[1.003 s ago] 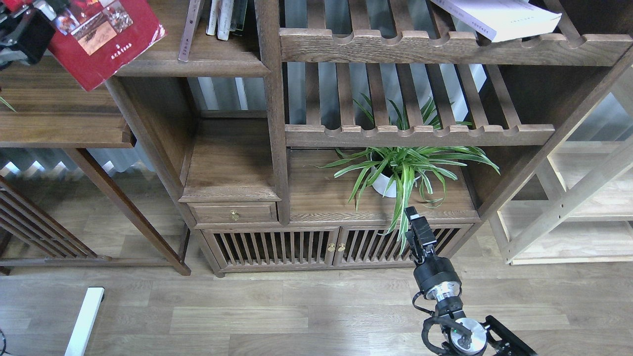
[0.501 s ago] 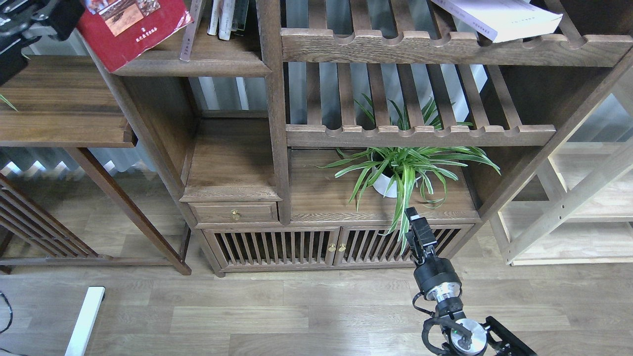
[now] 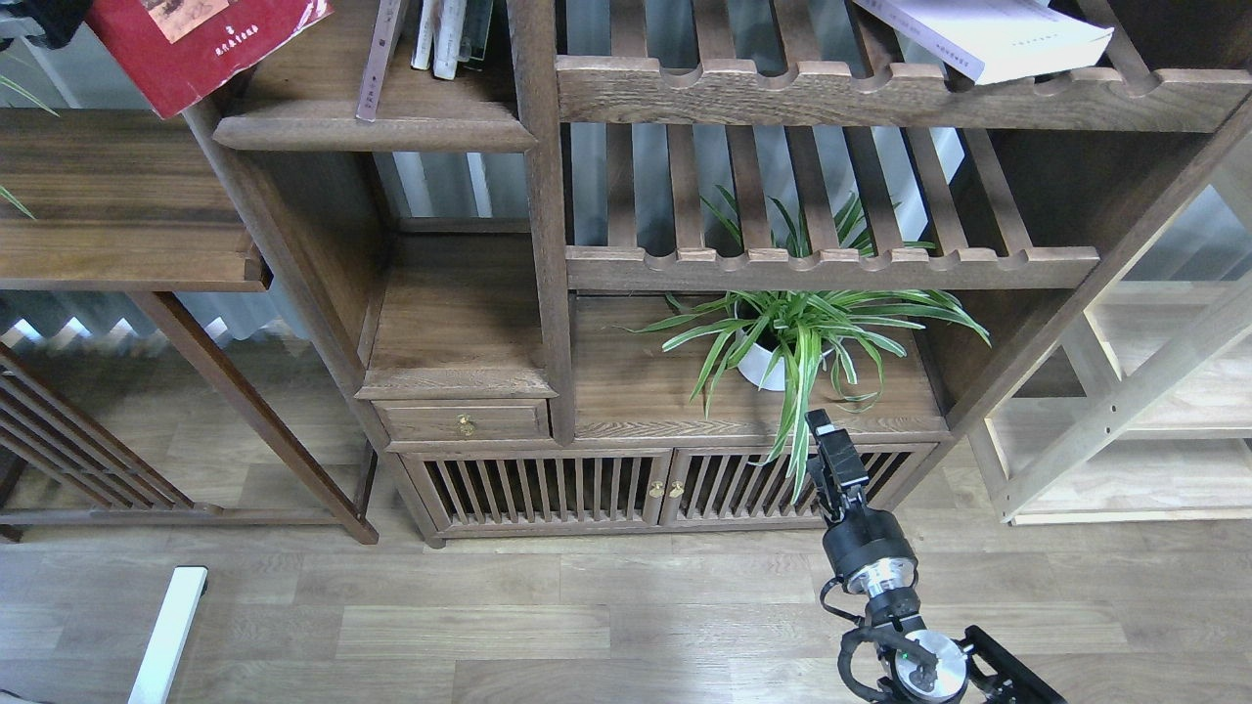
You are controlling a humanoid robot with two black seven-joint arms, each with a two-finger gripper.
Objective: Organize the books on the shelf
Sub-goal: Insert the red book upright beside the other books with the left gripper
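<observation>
wood-plank floor (image 3: 587, 626) under dark shelf (image 3: 548, 244). left tool at top-left corner, mostly out of frame, holding red book (image 3: 196, 49) just right of it, in the air in front of the shelf. right tool (image 3: 829, 452) idle below plant (image 3: 792, 332), fingers indistinct.

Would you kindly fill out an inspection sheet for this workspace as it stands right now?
Surface: dark wooden shelf with solid boards, slatted racks, a drawer and slatted doors.
Job's things: red book held in the air in front of the top-left board; thick white book on the upper slatted rack; upright books on the top-left board.
Clutter: potted plant on the lower board.
Grippers: left gripper mostly out of frame, holding the red book; right gripper low before the doors, holding nothing.
Cables: black cable looping at the right arm.
Surroundings: dark table left, pale rack right, plank floor.
</observation>
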